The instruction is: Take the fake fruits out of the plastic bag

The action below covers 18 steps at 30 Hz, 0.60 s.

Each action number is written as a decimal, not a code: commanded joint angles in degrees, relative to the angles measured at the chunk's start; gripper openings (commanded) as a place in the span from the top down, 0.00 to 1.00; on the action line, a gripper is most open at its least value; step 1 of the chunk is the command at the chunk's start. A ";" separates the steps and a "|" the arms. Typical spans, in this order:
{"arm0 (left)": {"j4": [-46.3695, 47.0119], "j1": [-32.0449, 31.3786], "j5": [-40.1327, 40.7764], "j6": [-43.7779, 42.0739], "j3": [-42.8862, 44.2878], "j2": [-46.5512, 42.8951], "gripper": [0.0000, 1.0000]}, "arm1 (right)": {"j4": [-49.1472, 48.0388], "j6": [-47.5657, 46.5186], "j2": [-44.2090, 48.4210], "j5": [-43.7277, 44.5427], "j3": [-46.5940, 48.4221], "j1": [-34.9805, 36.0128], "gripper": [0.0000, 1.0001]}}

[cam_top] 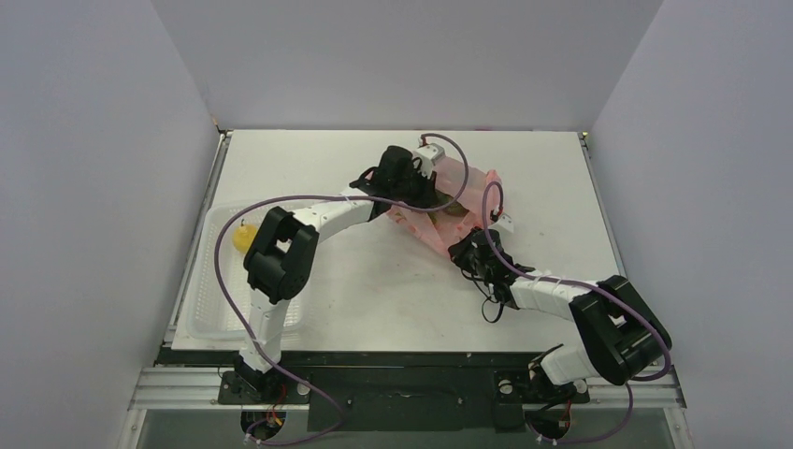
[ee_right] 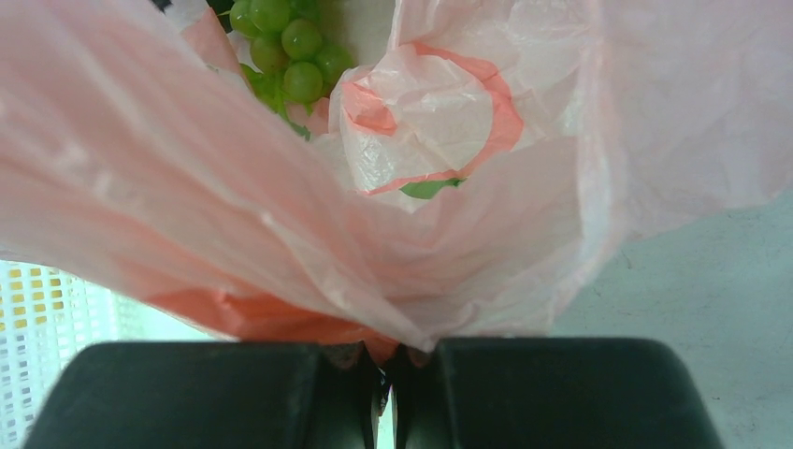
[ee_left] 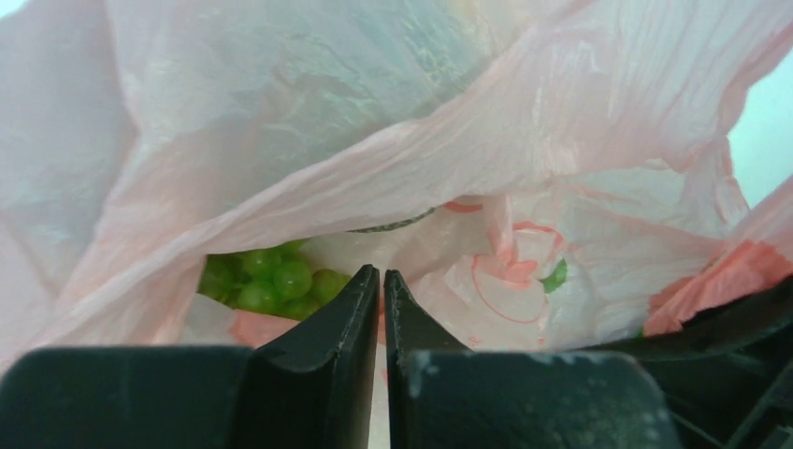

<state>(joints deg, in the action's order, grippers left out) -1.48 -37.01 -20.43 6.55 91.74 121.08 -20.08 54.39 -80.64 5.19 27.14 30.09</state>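
Yellow fruit (cam_top: 244, 237) in tray (cam_top: 201, 311). Pink bag (ee_right: 234, 215) half-hides grapes (ee_left: 271, 281) (glossy green). Right end effector (ee_right: 388, 360) pinches bag; left end effector (ee_left: 382, 281) closed.

The plastic bag (ee_left: 393, 122) covers most of the grape bunch (ee_left: 271, 281); a few grapes show at 8 o'clock in the left wrist view. The right wrist view's top edge cuts the bunch off at 11 o'clock. From above, the yellow fruit (cam_top: 242, 238) in the tray (cam_top: 201, 313), just beside the left arm (cam_top: 281, 254), is too small to name.
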 commanded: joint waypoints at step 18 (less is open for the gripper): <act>13.75 0.75 21.75 44.70 -2.32 1.61 0.74 | -1.33 -1.20 2.16 0.94 1.25 0.07 1.00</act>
<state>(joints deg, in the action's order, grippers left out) -0.51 -36.71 -0.36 32.60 91.57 121.75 -19.88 53.93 -79.92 5.17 27.16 30.09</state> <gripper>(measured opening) 0.262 0.003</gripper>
